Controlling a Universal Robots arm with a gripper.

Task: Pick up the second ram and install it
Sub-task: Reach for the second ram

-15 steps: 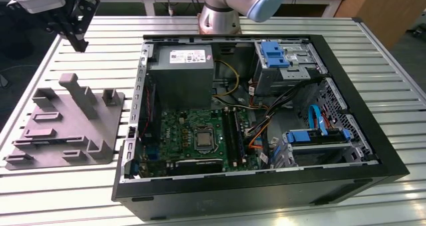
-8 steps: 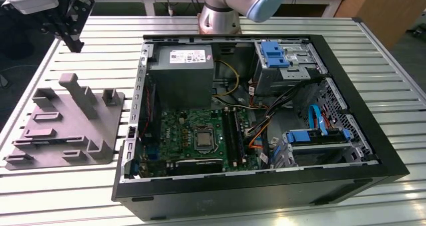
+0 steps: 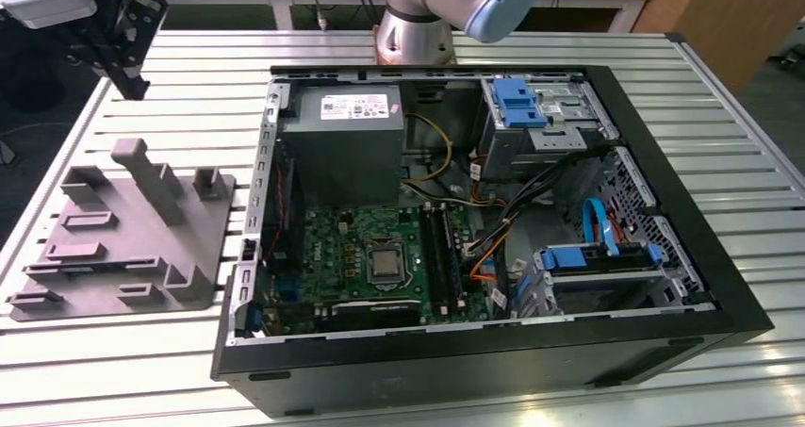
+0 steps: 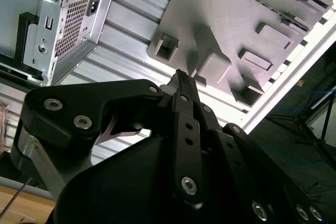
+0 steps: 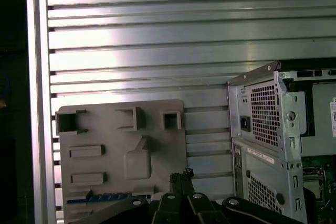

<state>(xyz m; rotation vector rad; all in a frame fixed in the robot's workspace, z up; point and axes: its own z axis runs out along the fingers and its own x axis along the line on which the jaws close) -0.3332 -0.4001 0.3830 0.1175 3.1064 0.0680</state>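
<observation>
My gripper (image 3: 131, 86) hangs high over the table's far corner on the exterior view's left, beyond the grey plastic fixture (image 3: 120, 229). Its black fingers are pressed together with nothing between them in both wrist views (image 4: 181, 75) (image 5: 181, 176). In the first wrist view a thin dark bluish strip (image 5: 100, 199), apparently the second ram, stands on its long edge in a slot on the fixture (image 5: 121, 145), partly hidden by the gripper body. The open computer case (image 3: 478, 220) holds the motherboard with its long black memory slots (image 3: 440, 248).
The fixture's upright posts (image 3: 157, 177) stand below the gripper. The case's rear wall (image 5: 262, 124) and power supply (image 3: 339, 144) rise beside the fixture. The arm's base (image 3: 421, 22) is behind the case. The slatted metal table (image 3: 139, 370) ends close to the fixture.
</observation>
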